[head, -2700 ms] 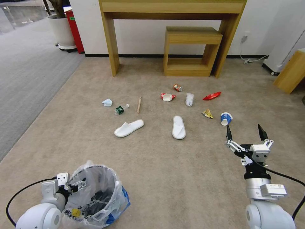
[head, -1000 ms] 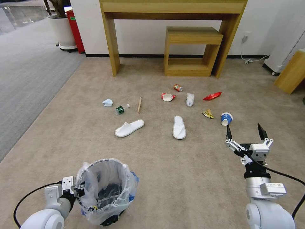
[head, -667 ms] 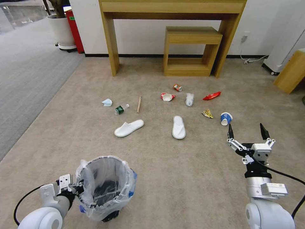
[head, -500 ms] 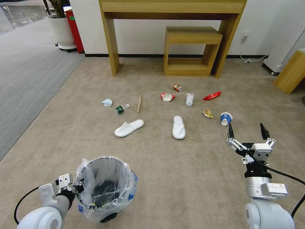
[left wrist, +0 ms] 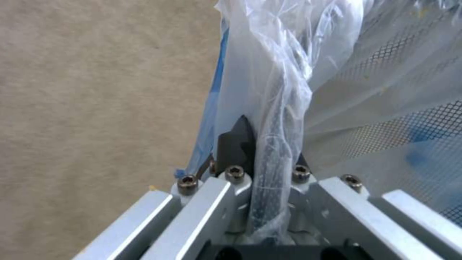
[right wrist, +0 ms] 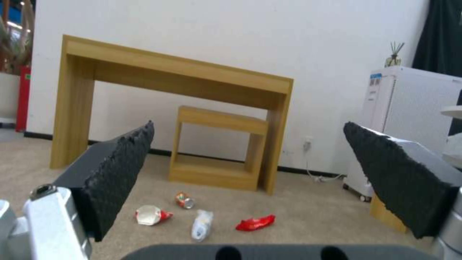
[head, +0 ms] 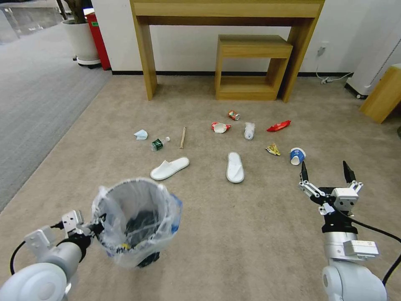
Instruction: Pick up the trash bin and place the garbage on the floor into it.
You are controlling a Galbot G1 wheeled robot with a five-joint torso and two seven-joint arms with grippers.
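Note:
The trash bin [head: 135, 221], black with a crinkly plastic liner, hangs upright at the lower left over the beige floor [head: 242, 234]. My left gripper [head: 94, 228] is shut on its near rim; the left wrist view shows the fingers [left wrist: 238, 141] pinching rim and bag [left wrist: 284, 72]. The garbage lies ahead: two white slippers [head: 169, 168] [head: 235, 167], a green-labelled bottle [head: 158, 144], a stick [head: 182, 137], a mask [head: 141, 134], a can [head: 234, 115], a red wrapper [head: 278, 126] and a blue-white cup [head: 297, 156]. My right gripper [head: 325, 169] [right wrist: 248, 126] hovers open just short of that cup.
A tall wooden desk [head: 225, 12] and a low wooden stool [head: 252, 67] stand against the far wall. Grey carpet [head: 33, 104] borders the left, with a white planter [head: 81, 42]. A wooden block [head: 384, 94] and a white appliance [right wrist: 409, 119] sit at the right.
My left arm has gripped the bin and raised it, carrying it a little forward. The right gripper has stayed open and almost still.

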